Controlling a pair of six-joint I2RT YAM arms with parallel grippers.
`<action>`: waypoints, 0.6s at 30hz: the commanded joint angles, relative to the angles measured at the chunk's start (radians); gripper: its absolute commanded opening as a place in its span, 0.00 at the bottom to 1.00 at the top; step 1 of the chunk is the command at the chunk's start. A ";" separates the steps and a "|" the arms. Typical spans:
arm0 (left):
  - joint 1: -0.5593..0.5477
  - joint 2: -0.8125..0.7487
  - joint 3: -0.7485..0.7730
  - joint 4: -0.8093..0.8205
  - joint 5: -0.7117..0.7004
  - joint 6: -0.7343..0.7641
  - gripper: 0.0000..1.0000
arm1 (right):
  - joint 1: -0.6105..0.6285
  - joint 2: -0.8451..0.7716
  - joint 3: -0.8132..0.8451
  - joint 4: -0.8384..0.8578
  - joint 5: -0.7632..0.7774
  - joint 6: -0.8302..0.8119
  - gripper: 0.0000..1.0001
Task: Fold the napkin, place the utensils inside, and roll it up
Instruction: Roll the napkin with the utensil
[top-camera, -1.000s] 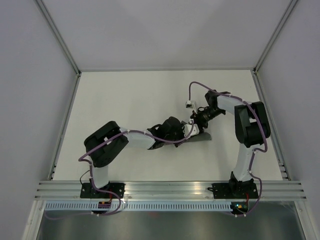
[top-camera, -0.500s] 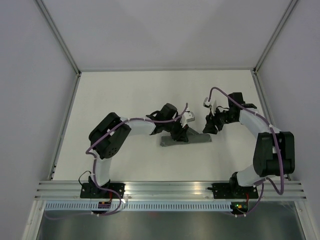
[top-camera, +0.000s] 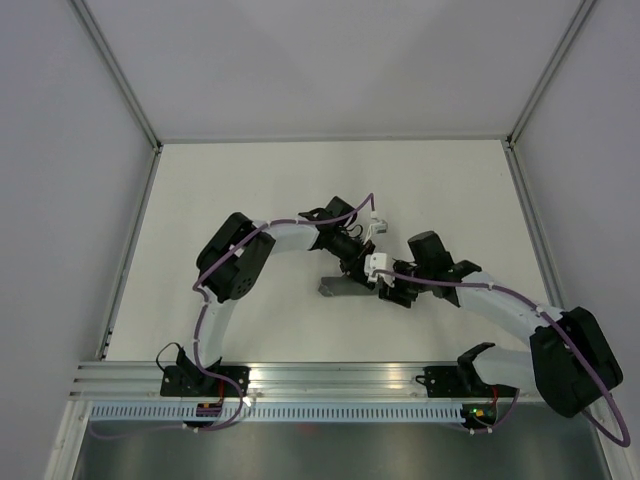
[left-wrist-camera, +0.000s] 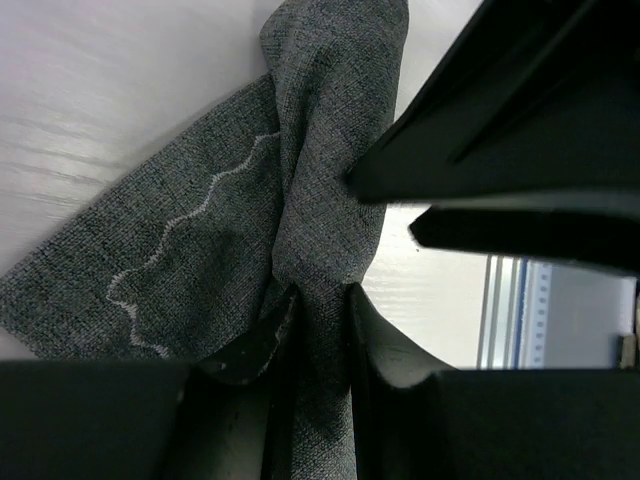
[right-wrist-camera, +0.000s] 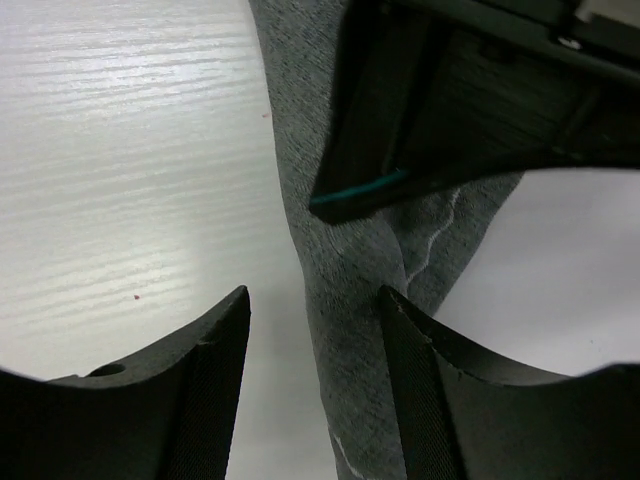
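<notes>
The napkin (top-camera: 340, 288) is a dark grey bundle lying at the middle of the table. In the left wrist view its cloth (left-wrist-camera: 200, 250) shows a wavy pale stitch line. My left gripper (top-camera: 362, 266) is shut on a raised fold of the napkin, pinched between the fingertips (left-wrist-camera: 318, 305). My right gripper (top-camera: 388, 291) is open at the napkin's right end. In the right wrist view the napkin's narrow grey roll (right-wrist-camera: 350, 320) runs between the spread fingers (right-wrist-camera: 225, 340) of the right gripper (right-wrist-camera: 312, 300). The utensils are hidden.
The white table (top-camera: 250, 190) is bounded by metal rails at its sides and a rail (top-camera: 340, 375) at the near edge. My left gripper's black body (right-wrist-camera: 480, 100) hangs close above the right gripper's fingers.
My right gripper moved slightly toward the near edge, by the napkin's right end. My left gripper shifted slightly right and holds the cloth. Less of the napkin shows.
</notes>
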 joint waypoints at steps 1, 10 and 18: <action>-0.011 0.083 -0.001 -0.206 -0.049 -0.014 0.02 | 0.096 -0.010 -0.051 0.198 0.173 0.031 0.61; -0.011 0.095 0.039 -0.269 -0.062 -0.003 0.05 | 0.182 0.096 -0.072 0.290 0.263 0.020 0.53; -0.006 0.092 0.074 -0.303 -0.093 0.016 0.17 | 0.195 0.140 -0.088 0.273 0.285 -0.009 0.21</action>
